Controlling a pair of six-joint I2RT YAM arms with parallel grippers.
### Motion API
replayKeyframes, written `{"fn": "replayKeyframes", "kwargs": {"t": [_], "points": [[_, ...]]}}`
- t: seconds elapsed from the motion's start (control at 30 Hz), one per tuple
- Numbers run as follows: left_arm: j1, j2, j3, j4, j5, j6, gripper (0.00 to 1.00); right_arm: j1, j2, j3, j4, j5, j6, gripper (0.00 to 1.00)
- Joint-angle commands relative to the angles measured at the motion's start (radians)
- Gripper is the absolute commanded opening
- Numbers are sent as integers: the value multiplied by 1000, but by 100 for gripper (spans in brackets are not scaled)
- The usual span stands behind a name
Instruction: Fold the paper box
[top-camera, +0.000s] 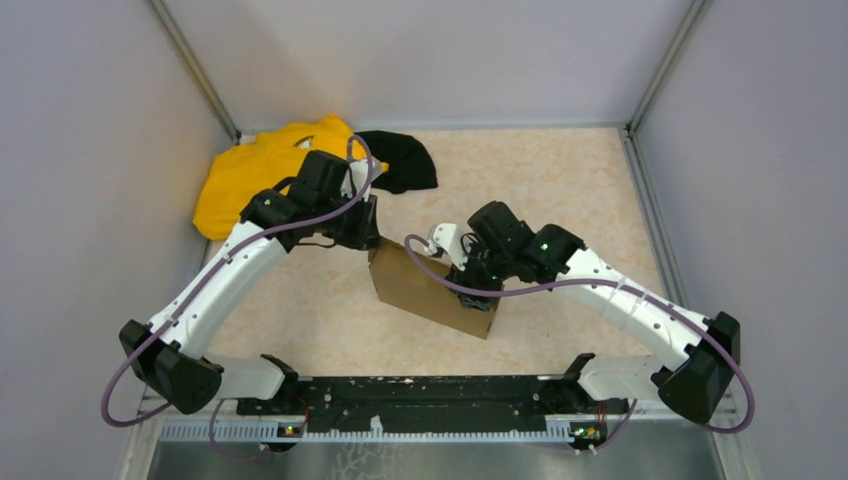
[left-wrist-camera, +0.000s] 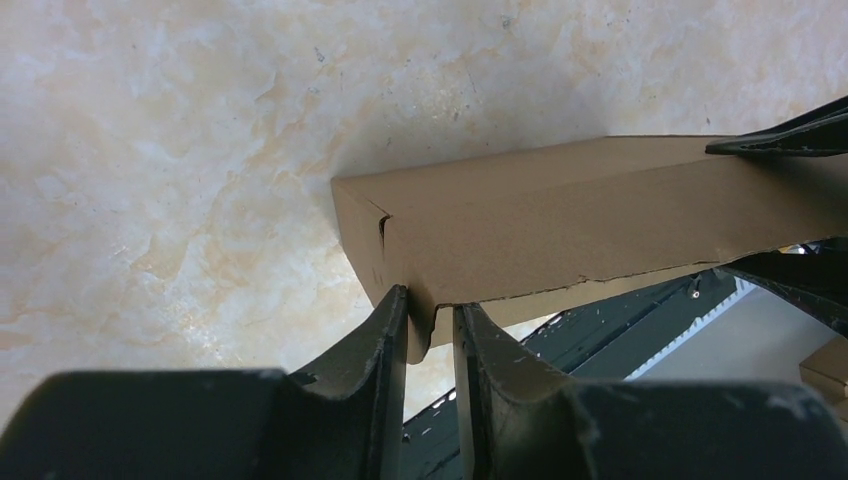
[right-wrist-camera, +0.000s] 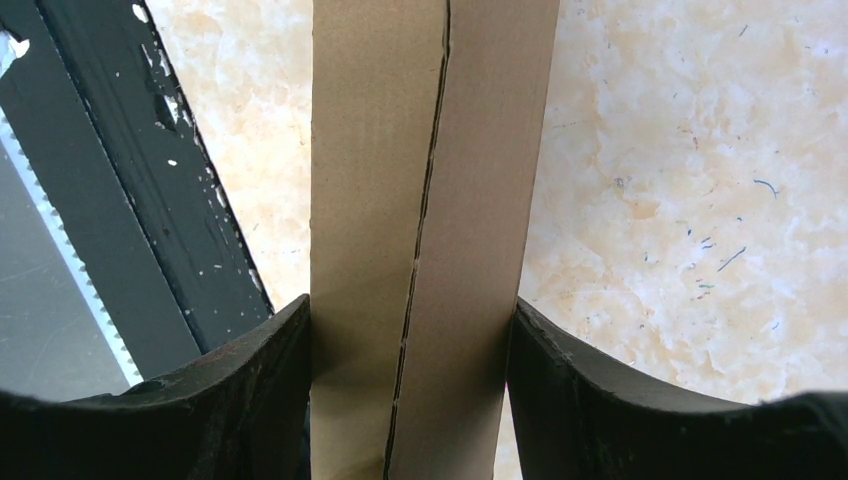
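Note:
The paper box (top-camera: 425, 290) is a shallow brown cardboard box standing on edge in the middle of the table, held between both arms. My left gripper (top-camera: 368, 238) is at its far left corner. In the left wrist view its jaws (left-wrist-camera: 428, 312) stand narrow around a small cardboard flap at the corner of the paper box (left-wrist-camera: 560, 220). My right gripper (top-camera: 478, 285) clamps the near right end. In the right wrist view its fingers (right-wrist-camera: 280, 350) press both faces of the box's narrow side (right-wrist-camera: 420, 200), which shows a seam down its middle.
A yellow cloth (top-camera: 250, 170) and a black cloth (top-camera: 400, 160) lie at the back left, just behind the left arm. Grey walls close in the table on three sides. The black base rail (top-camera: 430, 395) runs along the near edge.

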Motion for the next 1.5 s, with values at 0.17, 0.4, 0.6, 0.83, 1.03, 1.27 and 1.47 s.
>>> {"fn": "replayKeyframes", "kwargs": {"t": [0.17,0.4,0.6,0.83,1.03,1.27,1.47], "points": [[-22,25,54,4,26,-41,26,21,12,-17,55,27,-33,13],[-23,43,76,-14,21,-40,27,21,17,-27,59,26,-37,13],[-23,59,96,-24,27,-38,27,22,19,-25,60,28,-36,12],[-23,62,86,-10,44,-51,27,22,24,-27,67,28,-36,12],[-23,45,51,18,56,-69,27,21,32,-30,77,27,-36,11],[-25,-2,-49,86,73,-101,26,22,42,-29,86,32,-37,9],[-26,-40,-107,117,73,-112,26,21,56,-26,94,32,-33,7]]}}
